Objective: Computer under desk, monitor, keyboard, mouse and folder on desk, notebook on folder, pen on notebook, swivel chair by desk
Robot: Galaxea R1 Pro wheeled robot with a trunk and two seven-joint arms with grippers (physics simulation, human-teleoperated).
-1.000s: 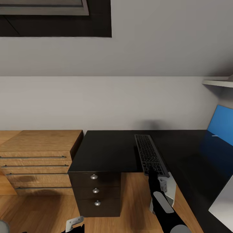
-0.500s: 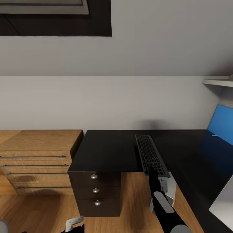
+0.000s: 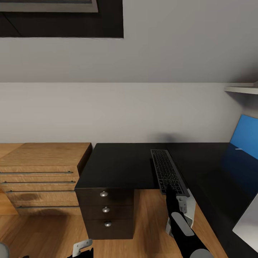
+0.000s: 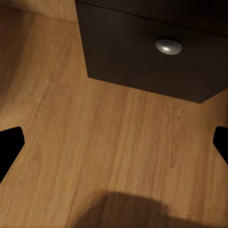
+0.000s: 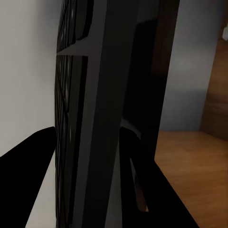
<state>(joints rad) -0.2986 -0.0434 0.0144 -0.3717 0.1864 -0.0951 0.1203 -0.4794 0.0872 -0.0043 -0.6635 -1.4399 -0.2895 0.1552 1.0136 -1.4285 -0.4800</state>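
Note:
The keyboard (image 3: 165, 168), slim with dark keys and a silvery rim, lies lengthwise over the black top of the desk (image 3: 118, 165). Its near end sticks out past the desk's front edge. My right gripper (image 3: 171, 190) is shut on that near end; the right wrist view shows the keyboard's edge (image 5: 90, 118) clamped between the two dark fingers (image 5: 28, 185). A pale grey-white box (image 3: 188, 209), perhaps the computer, stands below that end. My left gripper (image 4: 114, 145) hangs open and empty low over the wooden floor. A white slab (image 3: 249, 225) at the lower right may be the monitor's back.
A black three-drawer unit (image 3: 105, 211) stands under the desk's left end, close to my left gripper (image 3: 81, 248). A light wooden drawer chest (image 3: 39, 175) is further left. The desk's blue back panel (image 3: 245, 138) rises at the right, with a shelf (image 3: 242, 90) above it.
The right gripper has carried the keyboard slightly to the right. The head view has tilted a little. The left arm has stayed put.

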